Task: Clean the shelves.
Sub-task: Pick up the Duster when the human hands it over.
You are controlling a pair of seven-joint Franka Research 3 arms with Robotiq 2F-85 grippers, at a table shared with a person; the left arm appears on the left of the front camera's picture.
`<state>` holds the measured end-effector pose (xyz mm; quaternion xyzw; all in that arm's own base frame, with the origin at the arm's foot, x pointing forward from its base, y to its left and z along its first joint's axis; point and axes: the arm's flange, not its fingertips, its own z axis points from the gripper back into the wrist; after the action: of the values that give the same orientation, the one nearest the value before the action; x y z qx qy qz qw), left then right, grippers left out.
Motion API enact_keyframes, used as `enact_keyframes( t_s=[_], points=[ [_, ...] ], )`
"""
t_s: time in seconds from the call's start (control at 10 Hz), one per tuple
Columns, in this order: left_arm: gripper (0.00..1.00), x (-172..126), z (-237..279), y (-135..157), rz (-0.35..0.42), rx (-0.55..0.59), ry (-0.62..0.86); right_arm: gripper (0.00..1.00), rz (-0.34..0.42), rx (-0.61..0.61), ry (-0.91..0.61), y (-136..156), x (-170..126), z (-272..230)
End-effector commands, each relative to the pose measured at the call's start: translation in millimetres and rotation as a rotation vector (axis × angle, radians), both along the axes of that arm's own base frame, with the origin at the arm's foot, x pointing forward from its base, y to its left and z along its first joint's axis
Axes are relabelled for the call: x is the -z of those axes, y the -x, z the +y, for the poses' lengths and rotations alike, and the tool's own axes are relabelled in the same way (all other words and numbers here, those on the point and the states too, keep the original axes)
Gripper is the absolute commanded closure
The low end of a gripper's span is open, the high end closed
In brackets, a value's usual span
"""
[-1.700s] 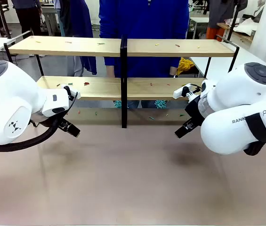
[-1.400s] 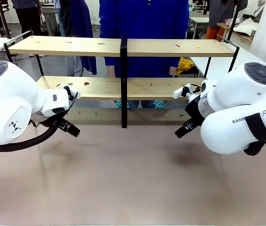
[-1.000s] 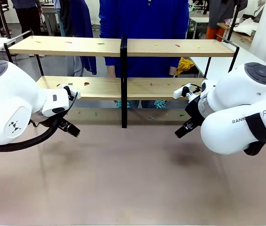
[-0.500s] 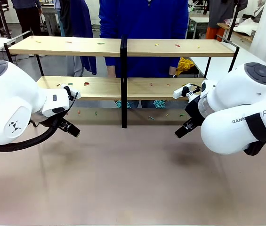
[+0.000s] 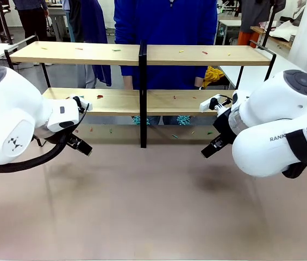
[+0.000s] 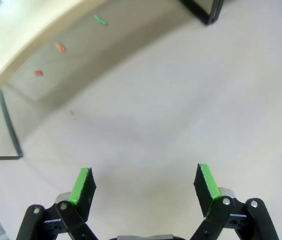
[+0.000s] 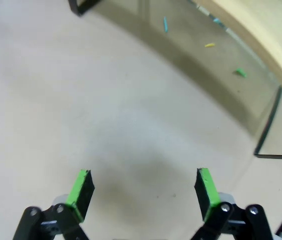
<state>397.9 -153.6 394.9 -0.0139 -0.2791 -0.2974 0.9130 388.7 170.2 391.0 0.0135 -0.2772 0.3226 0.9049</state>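
Plainly, shelves (image 5: pixel 196 55): across the table's (image 5: pixel 142 217) far edge, boards facing both arms, within reach.
Scraps (image 5: pixel 100 97): coloured bits on both boards and underneath, the mess to clear.
Left gripper (image 6: pixel 143 182): jaws wide, empty, over bare tabletop near the rack's left end.
Right gripper (image 7: pixel 141 185): likewise spread wide, holding nothing, near the right end.

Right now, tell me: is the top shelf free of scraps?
No: small coloured scraps lie scattered along the top shelf on both sides of the centre post.
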Motion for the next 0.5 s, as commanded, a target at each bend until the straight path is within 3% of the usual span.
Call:
enact_keyframes(
  t_s=[0.0,0.2,0.3,0.4],
  points=[
    [0.00,-55,23,90,-0.020,0.062,0.047,0.00,0.012,0.013,-0.071,66,-64,-30],
    [0.00,-90,41,163,-0.111,0.124,0.124,0.00,-0.031,0.092,-0.127,120,-113,-49],
    [0.00,-99,48,193,-0.196,0.139,0.133,0.00,-0.113,0.090,-0.148,146,-129,-55],
    [0.00,-101,52,208,-0.273,0.131,0.154,0.00,-0.327,0.258,-0.114,160,-138,-60]
  ],
)
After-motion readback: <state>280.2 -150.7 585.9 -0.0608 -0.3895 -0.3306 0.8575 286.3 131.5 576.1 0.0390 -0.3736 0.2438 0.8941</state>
